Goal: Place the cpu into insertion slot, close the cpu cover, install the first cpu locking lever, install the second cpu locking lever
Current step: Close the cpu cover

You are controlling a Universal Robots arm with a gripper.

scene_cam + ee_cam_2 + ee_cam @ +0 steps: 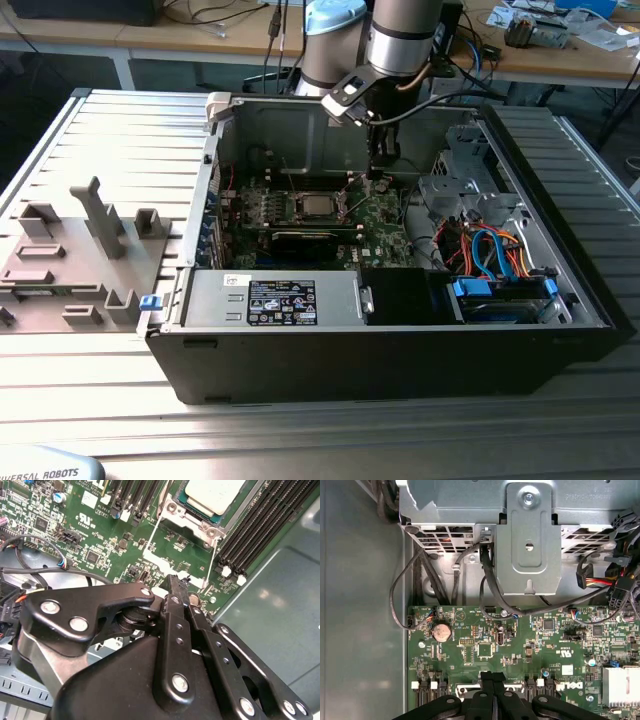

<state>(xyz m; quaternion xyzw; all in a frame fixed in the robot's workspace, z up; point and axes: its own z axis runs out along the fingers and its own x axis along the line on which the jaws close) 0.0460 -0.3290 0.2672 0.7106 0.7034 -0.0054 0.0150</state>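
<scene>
**Hand.** In the exterior view the hand hangs inside the open computer case, its tip low over the green board and just to that view's right of the socket. In both wrist views the fingers are pressed together, with nothing seen between them. In the second wrist view the tip sits close above the board at the free edge of the raised cpu cover. Whether it touches the cover cannot be told.

**Task items.** The cpu lies seated in the insertion slot. The cpu cover stands open, tilted up toward the hand. The cover's thin side arms run out from the socket corners toward the hand, and whether the levers are latched cannot be told.

**Surroundings, in the exterior view from its left to its right.**
- A grey fixture tray rests on the slatted metal table, beside the case.
- Rows of memory slots flank the socket.
- A long black card stands just in front of the socket.
- A coin cell sits on the board near the case wall.
- Black cables droop from the drive cage down to the board.

**Case contents.**
- The board.
- A labelled power supply along the near wall.
- The drive cage and blue cables at that view's right.
</scene>
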